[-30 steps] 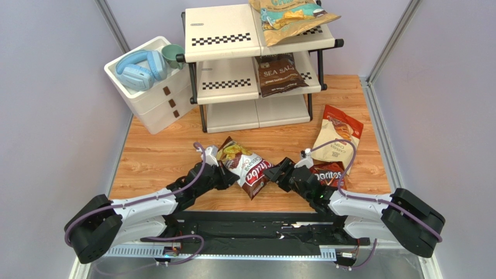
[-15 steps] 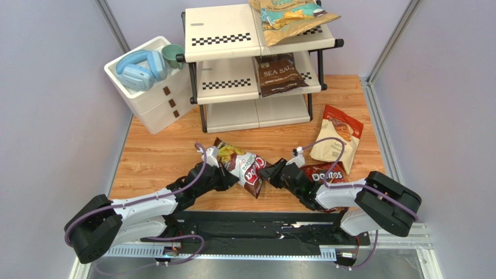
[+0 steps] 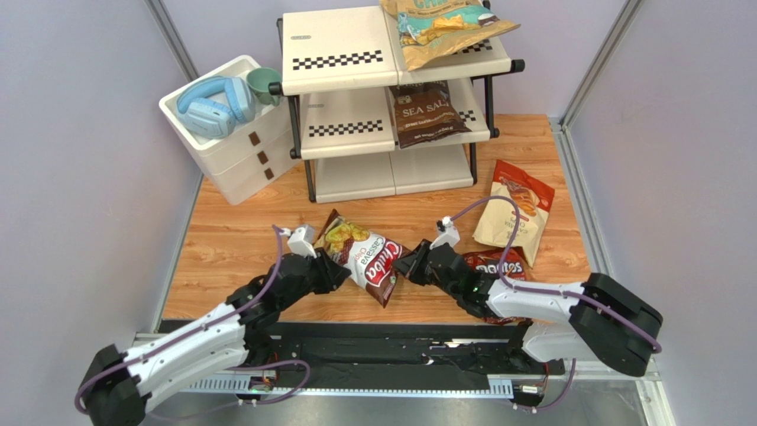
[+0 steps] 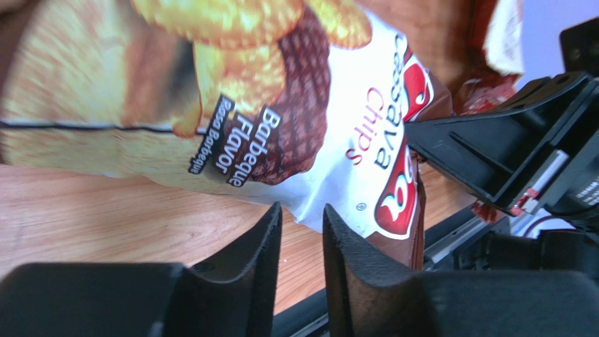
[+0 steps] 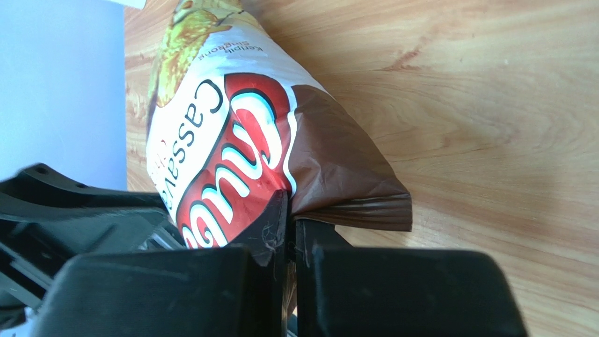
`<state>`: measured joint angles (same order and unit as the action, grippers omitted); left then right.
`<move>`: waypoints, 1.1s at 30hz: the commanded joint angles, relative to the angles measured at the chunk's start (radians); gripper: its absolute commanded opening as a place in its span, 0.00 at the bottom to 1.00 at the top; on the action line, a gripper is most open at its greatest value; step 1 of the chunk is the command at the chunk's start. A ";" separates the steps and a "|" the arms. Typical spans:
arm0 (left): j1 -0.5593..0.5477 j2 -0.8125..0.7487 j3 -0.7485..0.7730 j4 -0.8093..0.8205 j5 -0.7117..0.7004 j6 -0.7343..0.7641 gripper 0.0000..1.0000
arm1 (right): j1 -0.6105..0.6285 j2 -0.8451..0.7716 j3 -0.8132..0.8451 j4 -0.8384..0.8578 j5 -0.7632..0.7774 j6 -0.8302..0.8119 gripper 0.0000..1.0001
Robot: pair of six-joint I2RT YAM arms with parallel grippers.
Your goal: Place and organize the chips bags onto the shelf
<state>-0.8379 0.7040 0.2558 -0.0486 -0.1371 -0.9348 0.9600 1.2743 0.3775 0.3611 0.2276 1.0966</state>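
Right gripper (image 5: 288, 226): clamped on your Chuba bag (image 5: 232, 140) edge, to carry to the shelf (image 3: 333, 44).
Left gripper (image 4: 302, 228): narrowly parted, empty.

- Bare bench (image 3: 233, 235) wood lies open left of the Chuba bag (image 3: 364, 259).
- Doritos bag (image 3: 489, 263) and cream bag (image 3: 520, 200) crowd the right side.
- Left halves of the shelf (image 3: 333, 40) tiers stand free.

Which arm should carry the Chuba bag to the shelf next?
Right, probably. The right gripper is shut on the brown edge of the Chuba bag; the left gripper has its jaws apart, not pinching it.
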 commanded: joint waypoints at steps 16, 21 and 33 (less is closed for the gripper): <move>-0.003 -0.205 0.082 -0.347 -0.162 -0.001 0.49 | 0.003 -0.243 0.230 -0.257 0.119 -0.556 0.00; -0.003 -0.238 0.079 -0.381 -0.173 -0.009 0.48 | -0.044 -0.234 0.285 -0.194 0.130 -0.699 0.00; -0.003 -0.368 0.071 -0.490 -0.211 -0.018 0.48 | -0.279 -0.274 0.172 0.102 0.185 -0.564 0.00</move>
<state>-0.8383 0.3546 0.3004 -0.5003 -0.3252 -0.9451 0.7391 1.0355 0.5972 0.2295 0.3481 0.4759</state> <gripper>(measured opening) 0.483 0.007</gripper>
